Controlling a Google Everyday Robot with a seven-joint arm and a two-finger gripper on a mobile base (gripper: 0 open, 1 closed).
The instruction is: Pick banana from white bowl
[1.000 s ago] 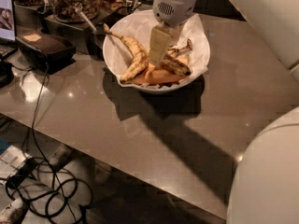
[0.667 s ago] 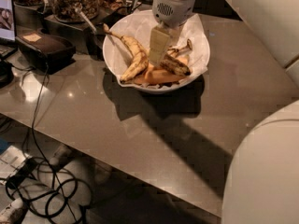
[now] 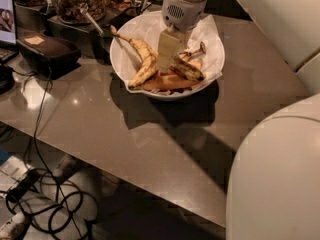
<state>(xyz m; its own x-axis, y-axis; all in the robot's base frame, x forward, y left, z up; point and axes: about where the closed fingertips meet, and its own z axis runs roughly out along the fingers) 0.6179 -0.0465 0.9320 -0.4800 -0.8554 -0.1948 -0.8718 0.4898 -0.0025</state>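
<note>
Camera view: brown table (image 3: 150, 134) carries the white bowl (image 3: 120, 59), paper-lined. The robot's white shell (image 3: 275, 184) sits right of the bowl and nearer the camera. Gripper (image 3: 165, 68) hangs straight down into the bowl's middle, tip at fruit level; apart or together, cannot tell. Banana (image 3: 186, 70), speckled brown-black, lies inside the bowl, right of centre, just beside the gripper. Cleaner yellow banana (image 3: 142, 59) is in the bowl's left half. Orange pieces (image 3: 165, 82) lie at the bowl's near side. Black box (image 3: 45, 51) stands left of the bowl.

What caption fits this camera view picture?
Robot gripper hangs low inside the white bowl, right beside the speckled banana.
</note>
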